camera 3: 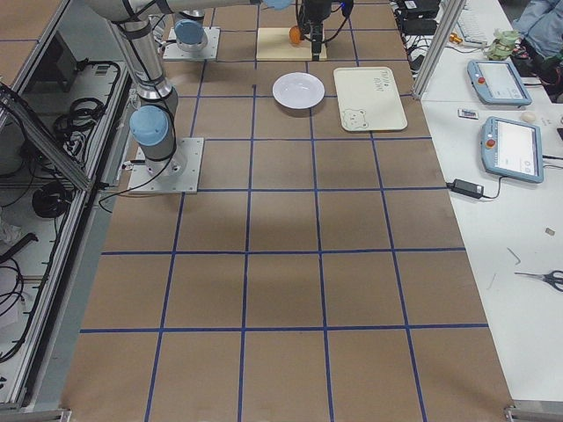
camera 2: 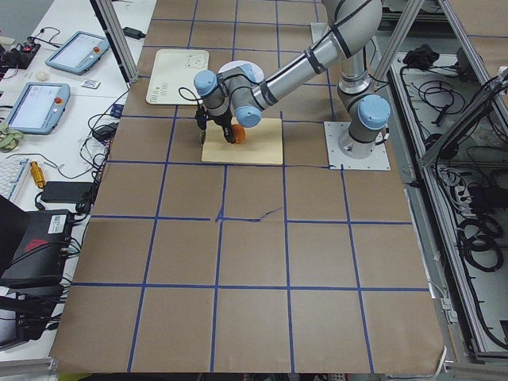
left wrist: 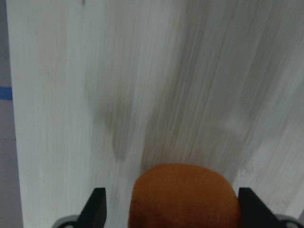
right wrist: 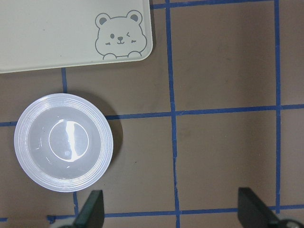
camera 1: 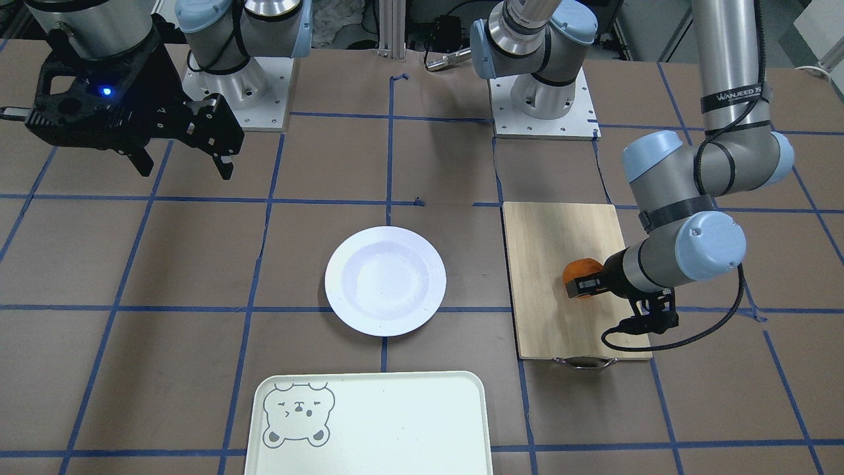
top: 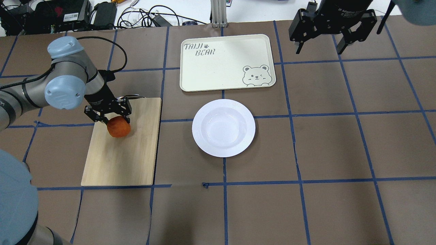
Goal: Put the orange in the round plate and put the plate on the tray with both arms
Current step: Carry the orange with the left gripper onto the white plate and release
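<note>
Surface: your table (top: 340,136) is covered in matt brown sheeting, ruled into large squares by blue tape lines (top: 354,112). Some seams in the sheet are torn or lifted near the middle. Both arms stand on pale metal base plates (camera 1: 544,122) bolted at the robot's edge.

Left gripper (top: 113,119): lowered over the light wooden cutting board (top: 129,156), jaws spread and straddling the orange (top: 118,126). The wrist view shows one finger against the fruit and a gap at the other, so it is not clamped. The orange rests on the board.

Right gripper (top: 319,51): held high, jaws wide apart, nothing between them, over bare table away from the tray (top: 221,64).

The round plate (top: 223,127) lies flat mid-table, near the tray but not touching it, well apart from the board.

Room: a white bench (camera 3: 493,229) runs along the far side, carrying two blue-edged consoles (camera 3: 508,148) and loose cables. Aluminium framing and more cabling sit behind the robot.
</note>
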Tool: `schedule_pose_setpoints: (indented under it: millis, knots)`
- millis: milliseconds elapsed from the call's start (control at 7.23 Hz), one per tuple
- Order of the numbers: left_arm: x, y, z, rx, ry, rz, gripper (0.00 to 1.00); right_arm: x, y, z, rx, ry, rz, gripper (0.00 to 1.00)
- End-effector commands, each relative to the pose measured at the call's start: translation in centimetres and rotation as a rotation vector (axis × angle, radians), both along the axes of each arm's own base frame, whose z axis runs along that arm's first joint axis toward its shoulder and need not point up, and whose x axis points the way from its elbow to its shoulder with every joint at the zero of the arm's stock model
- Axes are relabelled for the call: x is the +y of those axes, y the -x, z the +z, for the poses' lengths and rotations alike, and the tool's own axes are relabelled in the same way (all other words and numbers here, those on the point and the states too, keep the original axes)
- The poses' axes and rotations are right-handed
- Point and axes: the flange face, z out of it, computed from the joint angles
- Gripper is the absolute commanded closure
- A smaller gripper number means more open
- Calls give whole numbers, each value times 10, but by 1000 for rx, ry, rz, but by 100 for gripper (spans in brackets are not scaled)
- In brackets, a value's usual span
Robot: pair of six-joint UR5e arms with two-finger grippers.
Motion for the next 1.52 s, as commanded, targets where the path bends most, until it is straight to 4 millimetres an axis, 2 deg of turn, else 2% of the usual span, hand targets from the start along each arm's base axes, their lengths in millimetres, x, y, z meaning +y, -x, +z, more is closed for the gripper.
schedule_pose_setpoints:
  millis: [0, 138, 277, 415, 553, 830, 968, 1106, 1245, 1383]
  knots:
    - [-19, 15, 40, -27, 38, 63, 100, 0, 0, 0, 0, -1, 1, 0]
    - [-31, 54, 62, 6, 57, 118, 100, 0, 0, 0, 0, -1, -2, 0]
    - [-33, 110, 76, 34, 72, 186, 100, 0, 0, 0, 0, -1, 1, 0]
    - [-30, 163, 73, 70, 73, 235, 100, 0, 0, 0, 0, -1, -2, 0]
    - [-25, 199, 73, 110, 103, 246, 100, 0, 0, 0, 0, -1, 1, 0]
    - [-2, 264, 63, 157, 69, 267, 100, 0, 0, -2, 0, -4, 1, 0]
    - [9, 286, 46, 152, 52, 251, 100, 0, 0, -1, 0, -3, 1, 0]
    - [11, 299, 35, 196, 62, 269, 100, 0, 0, -2, 0, -4, -1, 0]
    - [18, 303, 20, 186, 39, 265, 77, -1, 0, -1, 2, -3, 0, 0]
    - [23, 306, 16, 169, 36, 253, 14, -1, 0, -5, 2, -18, 1, 0]
